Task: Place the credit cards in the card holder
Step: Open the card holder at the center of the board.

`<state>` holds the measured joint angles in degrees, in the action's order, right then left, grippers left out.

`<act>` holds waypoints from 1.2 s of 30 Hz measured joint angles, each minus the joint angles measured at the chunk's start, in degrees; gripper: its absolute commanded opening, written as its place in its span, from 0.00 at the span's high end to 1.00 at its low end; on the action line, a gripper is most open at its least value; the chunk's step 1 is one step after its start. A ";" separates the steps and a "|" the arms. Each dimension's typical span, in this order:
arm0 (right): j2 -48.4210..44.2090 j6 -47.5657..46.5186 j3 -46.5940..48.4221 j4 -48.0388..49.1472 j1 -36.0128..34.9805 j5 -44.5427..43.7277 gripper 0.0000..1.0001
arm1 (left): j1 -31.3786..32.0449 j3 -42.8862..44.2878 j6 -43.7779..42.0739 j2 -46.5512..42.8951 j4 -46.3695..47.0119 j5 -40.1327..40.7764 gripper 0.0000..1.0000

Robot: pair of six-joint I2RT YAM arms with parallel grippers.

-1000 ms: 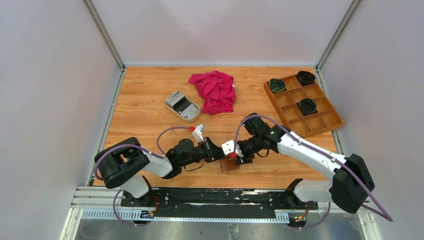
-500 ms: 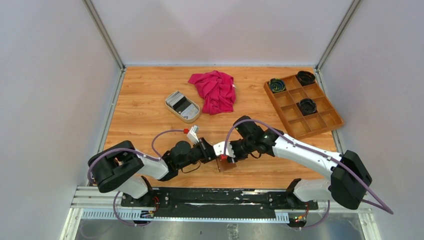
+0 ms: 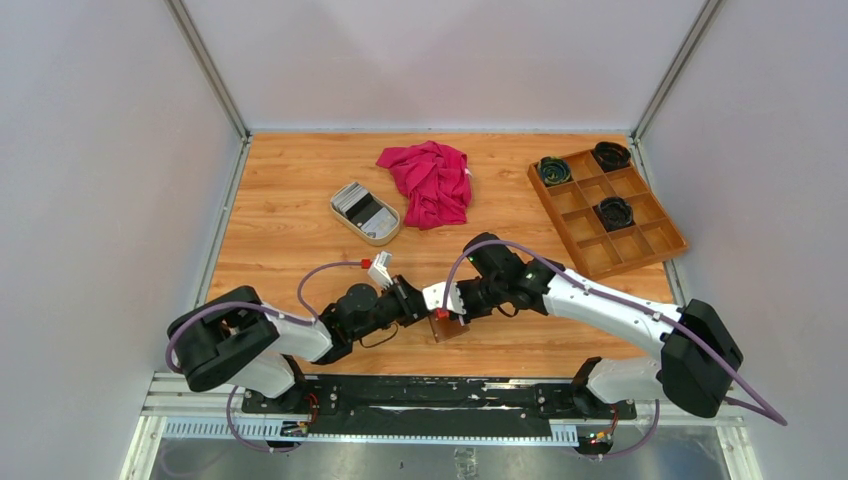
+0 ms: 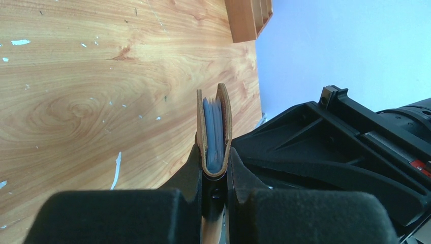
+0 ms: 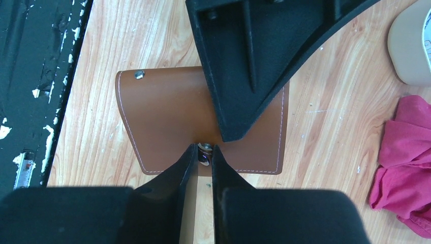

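left gripper (image 4: 213, 158) pinches wallet (image 4: 224, 117) at its fold, clear plastic sleeves just ahead of it | right gripper (image 5: 204, 152) nips wallet edge | risk: opposed pulls could twist wallet

The left gripper (image 3: 428, 309) and right gripper (image 3: 445, 311) meet at the card holder (image 3: 451, 329) by the near edge of the desk (image 3: 285, 205). A dish (image 3: 382, 238) of credit cards (image 3: 353, 197) sits left of a red cloth (image 3: 432, 182)

card holder (image 5: 162, 122) half hidden, dish (image 5: 411, 51) cropped
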<state>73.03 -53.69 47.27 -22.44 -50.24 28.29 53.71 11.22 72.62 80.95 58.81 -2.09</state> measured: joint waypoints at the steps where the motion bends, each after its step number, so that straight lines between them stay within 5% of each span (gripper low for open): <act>1: 0.00 0.11 0.02 0.00 0.00 -0.13 0.89 | 0.00 -0.11 0.00 -0.11 -0.04 0.00 1.00; 13: -0.90 -1.36 0.02 -2.95 2.03 1.42 0.90 | 0.02 -1.73 -3.10 -2.95 0.59 -0.87 1.00; 36: -4.17 -5.77 0.13 -13.35 18.29 16.70 0.43 | -1.95 -0.70 -19.56 -17.79 -8.76 -11.34 1.00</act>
<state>68.86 -59.46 47.40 -35.79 -31.94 44.99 51.77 10.52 53.06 63.16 50.04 -13.43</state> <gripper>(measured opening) 0.538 0.094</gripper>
